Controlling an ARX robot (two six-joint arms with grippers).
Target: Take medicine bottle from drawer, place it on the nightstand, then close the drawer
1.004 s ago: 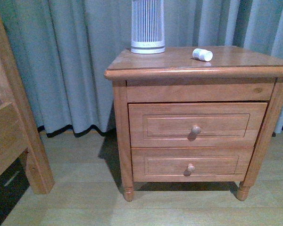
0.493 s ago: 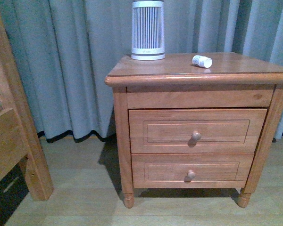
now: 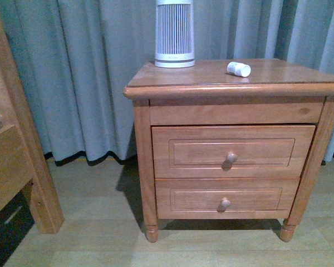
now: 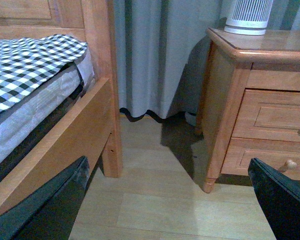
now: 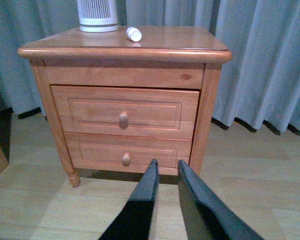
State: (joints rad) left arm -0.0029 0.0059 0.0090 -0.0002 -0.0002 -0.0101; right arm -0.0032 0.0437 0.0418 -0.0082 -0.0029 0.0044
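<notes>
The small white medicine bottle [image 3: 239, 69] [image 5: 133, 34] lies on its side on the top of the honey-brown nightstand [image 3: 217, 89] [image 5: 140, 52] [image 4: 225, 95]. The taller upper drawer [image 3: 232, 150] [image 5: 124, 111] sits closed, flush with the front, its round knob showing. Neither arm appears in the front view. My left gripper [image 4: 170, 182] is open, low over the floor between the bed and the nightstand, holding nothing. My right gripper [image 5: 166, 165] is shut and empty, back from the nightstand's front, in line with the lower drawer.
A tall white ribbed appliance [image 3: 174, 34] stands at the back left of the nightstand top. A shallower drawer [image 3: 225, 198] lies below. A wooden bed frame [image 3: 22, 150] [image 4: 97, 75] with a checked mattress cover [image 4: 30, 57] is at the left. Grey curtains [image 3: 83, 72] hang behind. Wood floor [image 3: 100, 222] lies in front.
The front view's framing has shifted: the nightstand sits slightly higher than a second ago. The bottle and both drawers keep their places.
</notes>
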